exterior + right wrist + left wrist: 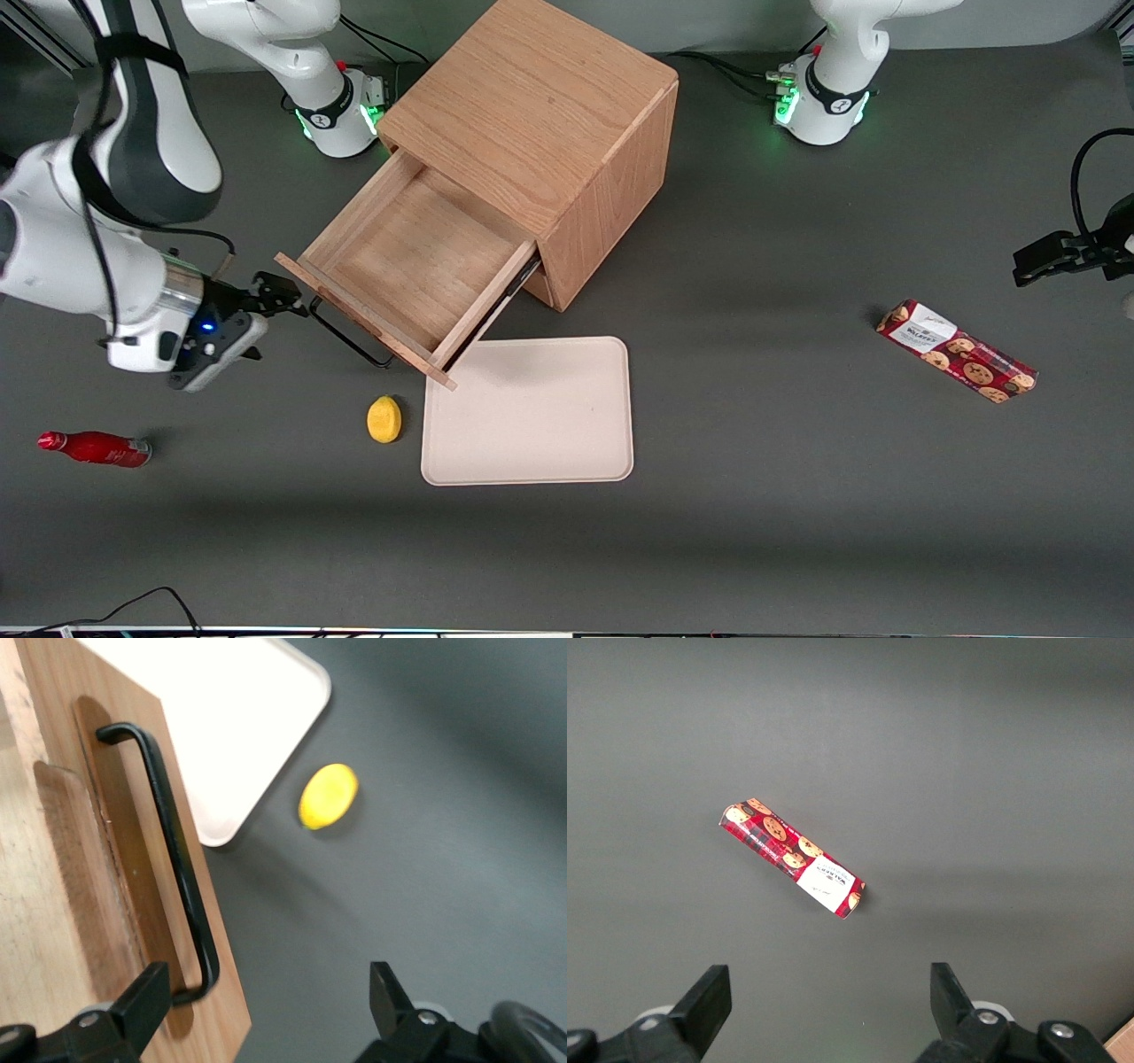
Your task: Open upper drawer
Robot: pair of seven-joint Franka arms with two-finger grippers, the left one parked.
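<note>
**oakfan:** Oak everywhere lol. Biggest thing on the grey tabletop [753, 372] is the cabinet [549, 115], and the upper drawer [416, 257] is slid way out of it, bare inside. Where's the claw [282, 299] in all this?

**gripnerd:** Just beside the drawer's front panel, at the end of the black bar handle [350, 337]. Fingers are spread apart with nothing between them; in the wrist cam the handle [173, 859] runs close by one fingertip [142, 1001], but I can't tell if it's touching.

**oakfan:** And the beige tray [529, 410]?

**gripnerd:** Nearer the front camera than the claw, flat on the tabletop, its corner tucked under the drawer's overhang.

**oakfan:** Smaller stuff?

**gripnerd:** Cookie pack [957, 351], way off toward the parked arm's end. Red bottle [96, 448] lying on its side, nearer the camera than the claw. Then the lemon [384, 418], just beside the tray and near the claw.
</note>
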